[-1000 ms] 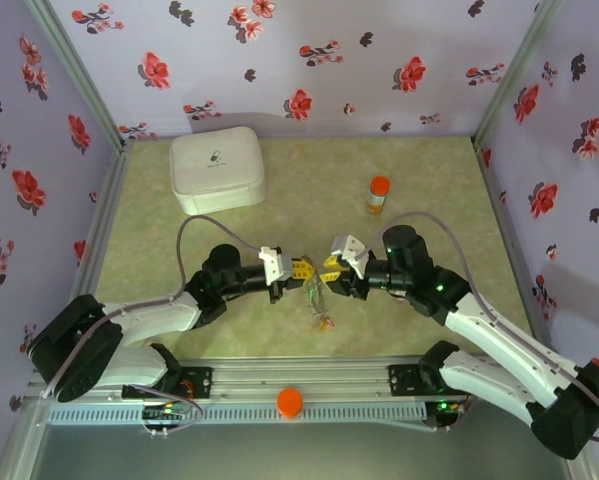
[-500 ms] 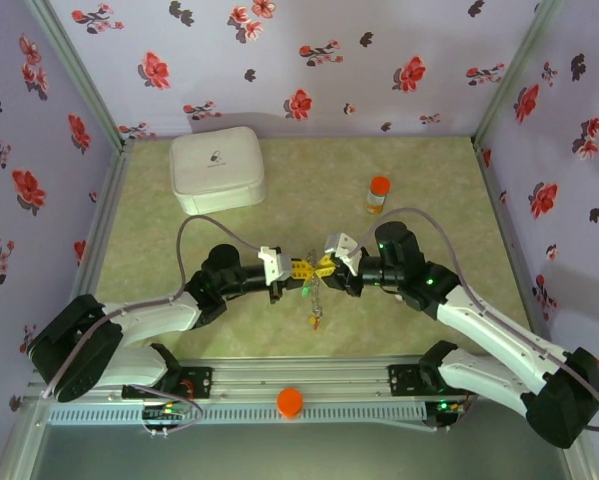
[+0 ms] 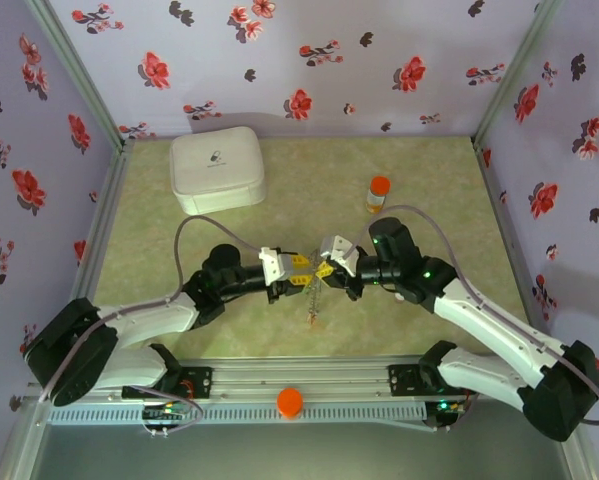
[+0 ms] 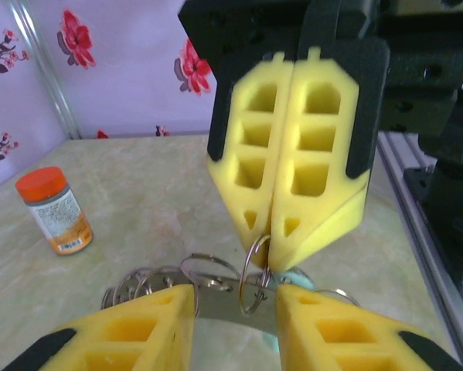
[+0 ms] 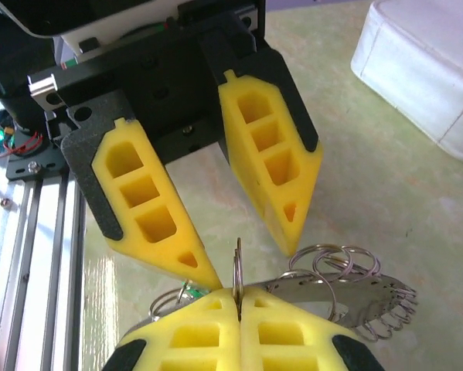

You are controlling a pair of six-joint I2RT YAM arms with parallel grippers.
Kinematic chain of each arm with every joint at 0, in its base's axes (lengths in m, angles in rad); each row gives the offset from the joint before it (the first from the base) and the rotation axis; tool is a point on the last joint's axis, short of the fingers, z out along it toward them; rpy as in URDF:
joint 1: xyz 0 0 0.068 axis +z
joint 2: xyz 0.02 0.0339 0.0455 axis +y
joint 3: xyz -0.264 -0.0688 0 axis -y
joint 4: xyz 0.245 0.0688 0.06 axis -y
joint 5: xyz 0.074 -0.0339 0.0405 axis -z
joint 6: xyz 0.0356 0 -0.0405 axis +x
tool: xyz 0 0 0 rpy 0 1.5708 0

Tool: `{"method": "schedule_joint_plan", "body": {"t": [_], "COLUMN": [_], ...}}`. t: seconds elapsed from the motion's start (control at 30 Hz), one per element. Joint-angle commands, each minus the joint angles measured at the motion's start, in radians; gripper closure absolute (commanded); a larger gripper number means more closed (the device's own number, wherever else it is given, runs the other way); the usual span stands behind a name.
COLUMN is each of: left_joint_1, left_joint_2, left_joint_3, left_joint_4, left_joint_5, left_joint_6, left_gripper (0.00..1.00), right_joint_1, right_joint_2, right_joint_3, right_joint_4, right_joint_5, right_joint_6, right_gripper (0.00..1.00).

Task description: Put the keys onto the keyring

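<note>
Right gripper, with wedge-shaped, cellular yellow foam pads, is clenched on the keyring. This is a thin bright wire loop, held upright and edge-on above mid-table. Left gripper has its jaws apart, gripping nothing. Keys hang beneath, long axis roughly level.

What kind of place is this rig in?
Probably a lab test cell, not a home: floral-print backdrop walls on a metal frame, left arm and right arm bolted to an aluminium rail, a staged orange-capped bottle.
</note>
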Motion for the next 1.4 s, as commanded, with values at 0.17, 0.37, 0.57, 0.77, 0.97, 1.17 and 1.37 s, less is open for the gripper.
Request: {"method": "schedule_joint_plan", "body": {"t": [0.17,0.37,0.57,0.77,0.97,1.17,1.37], "left_joint_1": [-0.007,-0.008,-0.008,-0.008,-0.005,-0.006,-0.006], "left_joint_2": [-0.053,-0.033,-0.011,0.001,0.028,0.059,0.054], "left_joint_3": [0.081,0.089,0.083,0.067,0.007,-0.02,-0.008], "left_joint_4": [-0.317,-0.27,-0.215,-0.164,0.044,0.164,0.128], "left_joint_5": [-0.049,0.015,0.051,0.057,0.019,-0.052,-0.154], "left_joint_6": [0.142,0.114,0.081,0.073,0.025,-0.006,-0.021], "left_gripper": [0.68,0.7,0.85,1.0,1.0,1.0,1.0], "right_joint_1": [0.092,0.147,0.168,0.158,0.0,-0.006,-0.006], "right_joint_2": [0.095,0.164,0.177,0.1,-0.059,-0.093,-0.11], "right_joint_3": [0.177,0.238,0.24,0.166,-0.03,-0.077,-0.091], "right_joint_4": [-0.247,-0.274,-0.249,-0.137,0.076,0.173,0.218], "right_joint_5": [0.214,0.291,0.289,0.263,0.115,0.094,0.284], "right_joint_6": [-0.171,-0.213,-0.207,-0.117,0.117,0.378,0.792], "right_gripper": [1.0,1.0,1.0,0.92,0.62,0.59,0.57]}}
